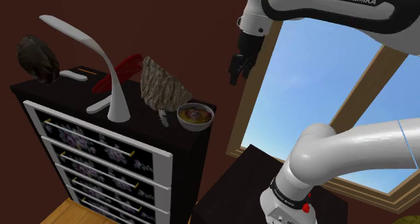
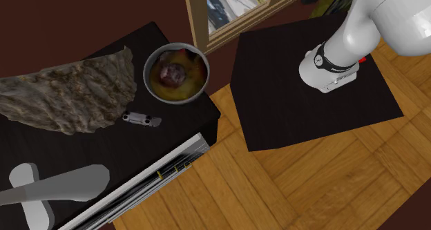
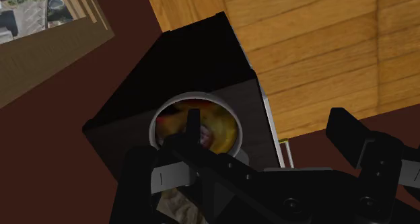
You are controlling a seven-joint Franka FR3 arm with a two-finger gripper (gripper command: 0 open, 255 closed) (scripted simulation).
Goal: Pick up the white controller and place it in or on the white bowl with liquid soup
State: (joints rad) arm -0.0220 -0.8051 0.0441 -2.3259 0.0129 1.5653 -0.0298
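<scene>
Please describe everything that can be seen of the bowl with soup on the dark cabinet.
The bowl is round, with a pale grey rim and wall. It stands upright near a corner of the dark cabinet top, on the window side. It holds yellow-orange soup with a dark reddish lump in the middle. The small grey controller and the rough rock-like thing lie close by, apart from it.
</scene>
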